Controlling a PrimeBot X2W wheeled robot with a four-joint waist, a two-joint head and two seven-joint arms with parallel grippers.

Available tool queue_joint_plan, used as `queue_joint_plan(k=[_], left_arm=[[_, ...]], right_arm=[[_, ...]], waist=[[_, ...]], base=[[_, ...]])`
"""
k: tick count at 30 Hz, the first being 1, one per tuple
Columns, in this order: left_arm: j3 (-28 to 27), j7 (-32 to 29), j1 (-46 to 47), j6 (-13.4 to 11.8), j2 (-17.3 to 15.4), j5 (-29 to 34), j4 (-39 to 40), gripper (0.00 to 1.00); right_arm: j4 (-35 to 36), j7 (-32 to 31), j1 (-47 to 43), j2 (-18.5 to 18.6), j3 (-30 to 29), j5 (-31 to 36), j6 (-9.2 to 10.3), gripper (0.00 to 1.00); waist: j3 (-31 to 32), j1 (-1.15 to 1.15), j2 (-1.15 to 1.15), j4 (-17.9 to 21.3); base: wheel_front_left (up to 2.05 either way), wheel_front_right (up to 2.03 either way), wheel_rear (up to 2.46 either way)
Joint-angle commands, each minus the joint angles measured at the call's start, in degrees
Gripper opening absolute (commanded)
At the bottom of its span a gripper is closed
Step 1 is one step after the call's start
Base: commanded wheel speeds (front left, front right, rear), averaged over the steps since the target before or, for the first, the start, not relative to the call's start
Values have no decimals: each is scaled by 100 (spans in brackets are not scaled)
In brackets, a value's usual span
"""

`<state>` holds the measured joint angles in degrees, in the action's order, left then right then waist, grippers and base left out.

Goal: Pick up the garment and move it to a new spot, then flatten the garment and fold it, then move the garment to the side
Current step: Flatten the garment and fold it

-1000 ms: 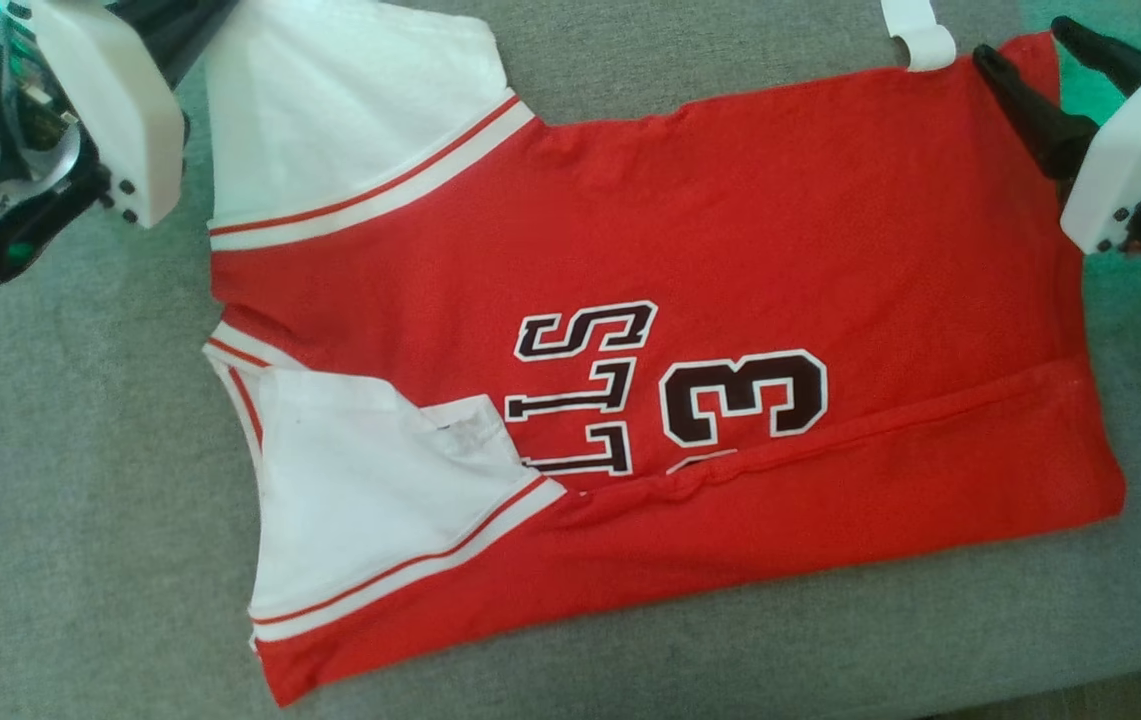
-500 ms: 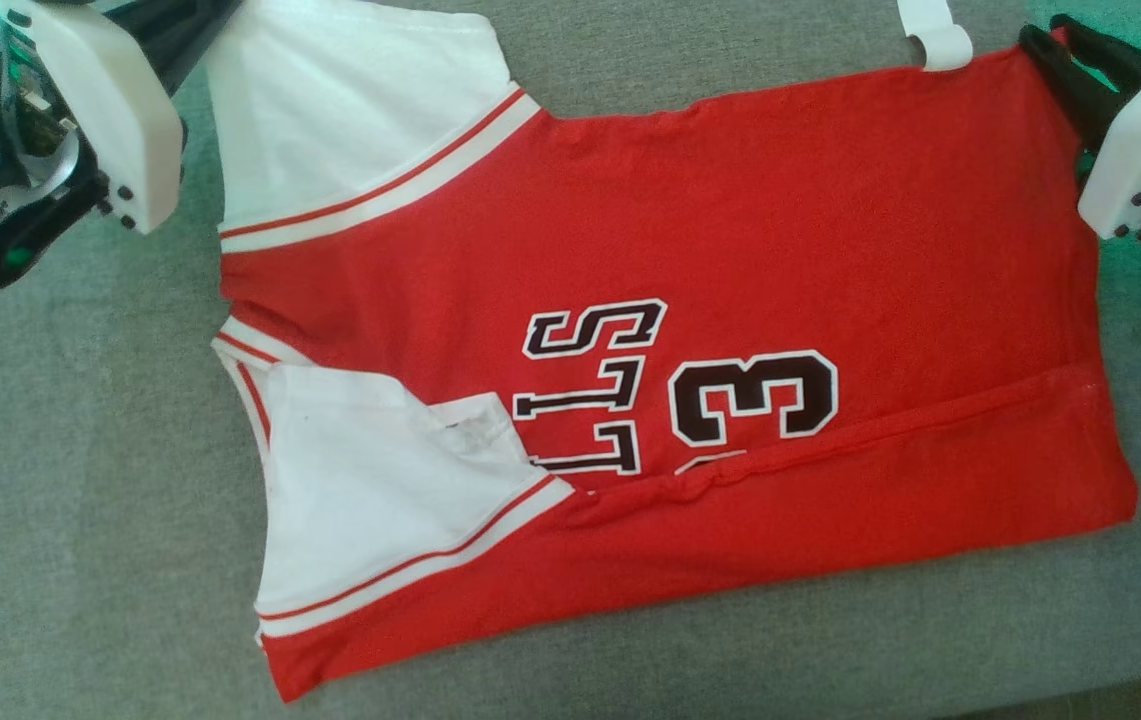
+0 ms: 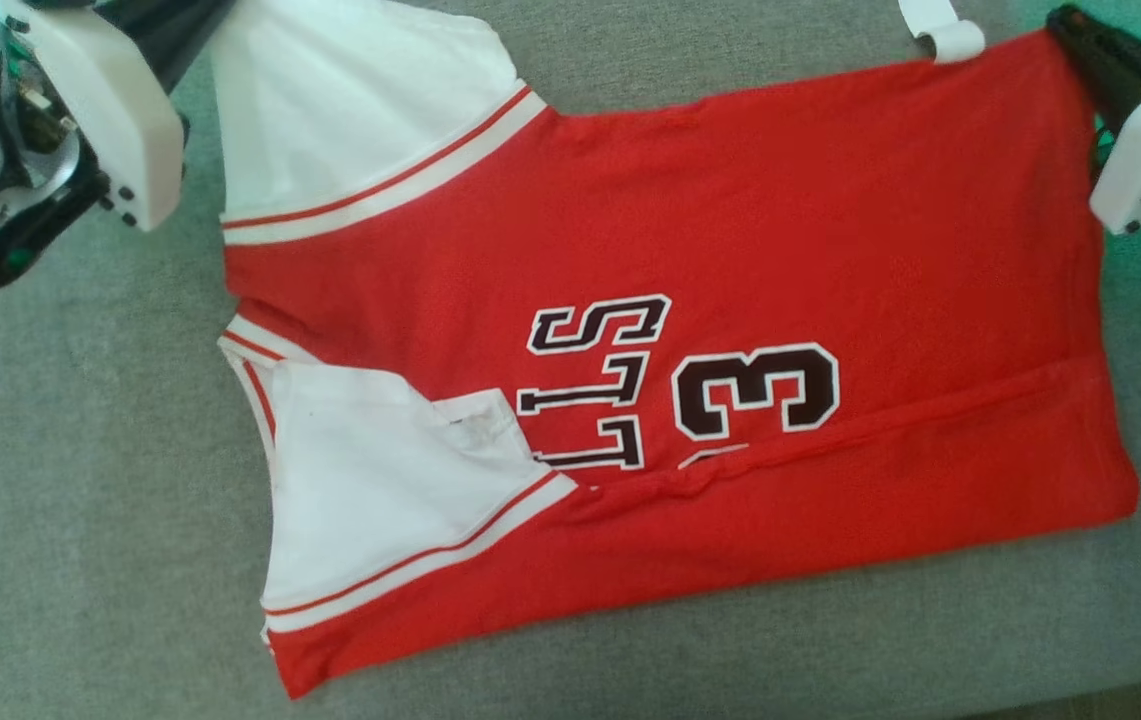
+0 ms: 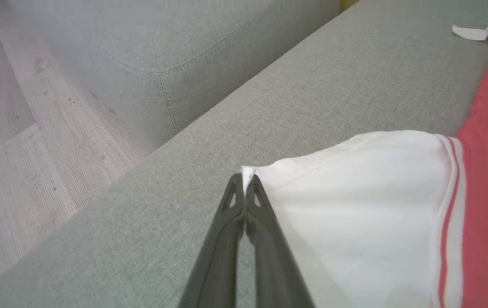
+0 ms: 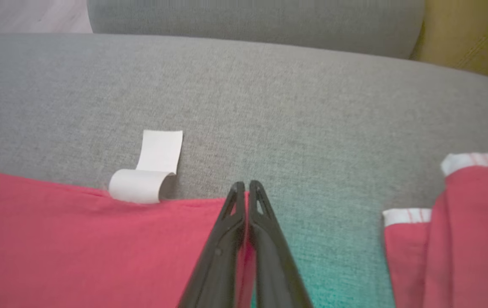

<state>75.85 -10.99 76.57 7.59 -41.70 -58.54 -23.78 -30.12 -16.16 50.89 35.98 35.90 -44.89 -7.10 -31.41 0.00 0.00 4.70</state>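
A red jersey (image 3: 730, 230) with white sleeves and dark lettering lies spread on the grey sofa cushion (image 3: 80, 520). Its near edge is folded over along a crease. At the upper left of the head view, my left gripper (image 3: 192, 22) is shut on the far white sleeve; the left wrist view has the fingers (image 4: 244, 179) pinching the sleeve's corner (image 4: 355, 205). My right gripper (image 3: 1070, 28) is shut on the jersey's far hem corner, and the right wrist view shows the fingers (image 5: 246, 190) clamped on the red cloth (image 5: 77, 239).
A curled white strip (image 5: 149, 171) lies on the cushion by the far hem. Another red and white garment (image 5: 453, 222) sits to the right of my right gripper. The cushion's left end drops to a wood floor (image 4: 21, 137); a second grey cushion (image 4: 162, 51) lies beyond.
My right gripper, open around the far hem corner a second ago, has shut on it and drawn it slightly outward. The left gripper has held still on the sleeve.
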Motion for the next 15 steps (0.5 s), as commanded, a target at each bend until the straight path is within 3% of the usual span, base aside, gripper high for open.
queue_joint_plan(k=[1, 10, 15], left_arm=[[-256, 220, 420, -10, -268, 143, 45, 0], [-318, 1351, 726, -24, -92, 693, -437, 0], [-361, 1601, 660, -17, 26, 547, -568, 0]], right_arm=[[141, 156, 42, 200, -37, -43, -39, 0], [111, 1041, 166, 246, -371, -79, -39, 0], [25, 1305, 53, 304, -528, -125, -39, 0]], waist=[[21, 0, 0, 3], [218, 0, 0, -53], [390, 0, 0, -111]], base=[[0, 0, 0], [0, 0, 0], [0, 0, 0]])
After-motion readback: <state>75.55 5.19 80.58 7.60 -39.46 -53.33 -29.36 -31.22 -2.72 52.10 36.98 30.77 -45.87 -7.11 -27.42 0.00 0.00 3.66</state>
